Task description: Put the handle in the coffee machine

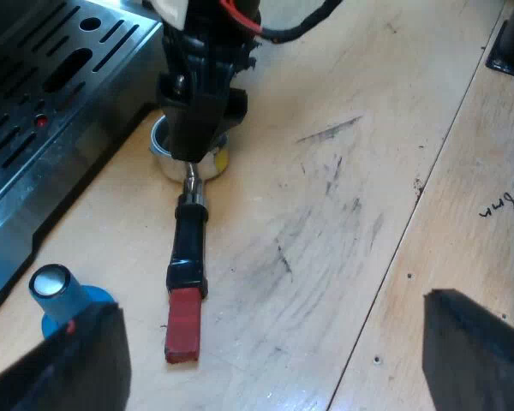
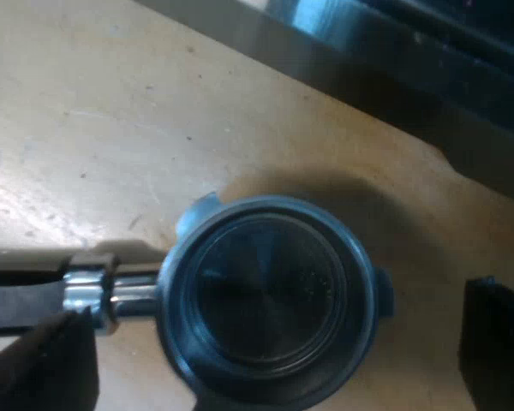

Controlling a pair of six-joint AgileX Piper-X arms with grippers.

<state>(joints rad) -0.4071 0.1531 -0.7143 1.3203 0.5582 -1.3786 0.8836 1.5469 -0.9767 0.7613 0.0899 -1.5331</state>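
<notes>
Barely begun, by the look of it. No grasp yet on the holder (image 2: pixel 270 300), loose on the table (image 1: pixel 343 171) close beside the espresso machine (image 1: pixel 51 103). Right gripper (image 2: pixel 274 312) over its metal basket, fingers apart, clamping nothing. Left gripper (image 1: pixel 270 308) wide apart near the blue tamper (image 1: pixel 64 295). Left to do: grasping, lifting, locking in.

Loose metal holder (image 1: pixel 188 248), red-ended, lying flat, open side up, beside espresso machine (image 1: pixel 43 111)

- Our left gripper (image 1: pixel 274 342), fingers spread wide, hangs over the pale wooden table (image 1: pixel 351 205).
- The metal holder (image 1: pixel 188 253), black handle ending in red, lies beside the steel espresso machine (image 1: pixel 51 111), under our right gripper (image 1: pixel 194 141).
</notes>
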